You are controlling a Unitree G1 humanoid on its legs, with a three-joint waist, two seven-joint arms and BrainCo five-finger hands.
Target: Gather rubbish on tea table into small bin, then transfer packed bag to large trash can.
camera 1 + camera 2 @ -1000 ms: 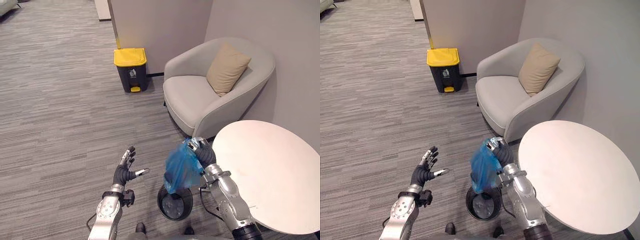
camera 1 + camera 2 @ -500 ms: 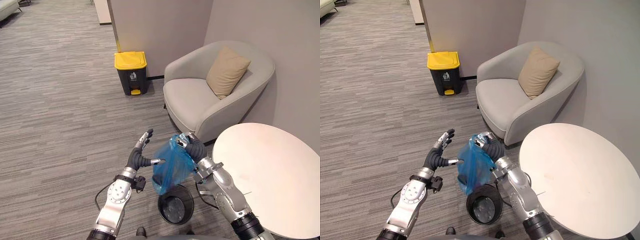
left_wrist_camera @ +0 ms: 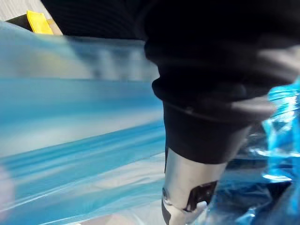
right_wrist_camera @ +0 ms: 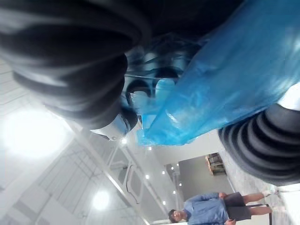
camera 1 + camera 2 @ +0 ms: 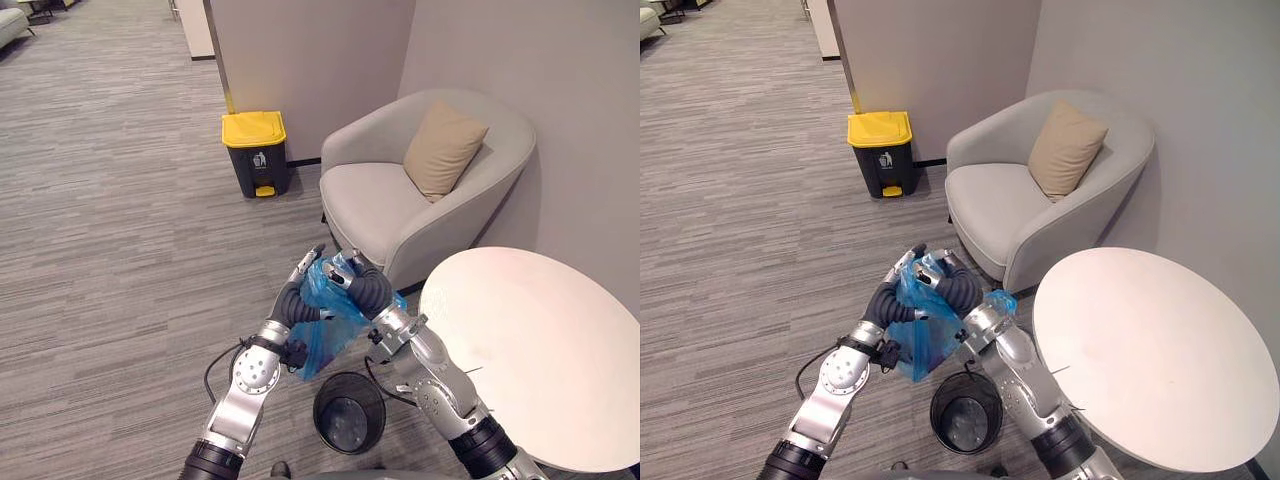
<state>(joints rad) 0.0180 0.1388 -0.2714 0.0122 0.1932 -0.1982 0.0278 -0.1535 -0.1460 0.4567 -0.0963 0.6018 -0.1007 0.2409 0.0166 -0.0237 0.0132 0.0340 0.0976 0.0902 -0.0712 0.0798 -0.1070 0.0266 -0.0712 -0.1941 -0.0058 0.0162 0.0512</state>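
Note:
A blue plastic bag [image 5: 322, 338] hangs in the air just left of the small black bin [image 5: 318, 405], which stands on the floor by the round white tea table [image 5: 540, 350]. My right hand [image 5: 368, 290] is shut on the bag's gathered top. My left hand [image 5: 290, 302] presses against the bag's top from the other side, with fingers [image 5: 312, 260] that look straight. The bag's blue film [image 3: 70, 140] lies close in front of the left wrist view and also shows as a blue fold [image 4: 220, 79] in the right wrist view. The large trash can [image 5: 254, 152], dark with a yellow lid, stands by the wall farther off.
A grey armchair [image 5: 385, 205] with a tan cushion [image 5: 444, 148] stands between the trash can and the table. Open carpet stretches to the left. A person [image 4: 206, 212] in a blue top stands in the distance in the right wrist view.
My right hand has carried the bag up and to the left, off the small bin. My left hand has come up from the lower left and now meets the bag's top.

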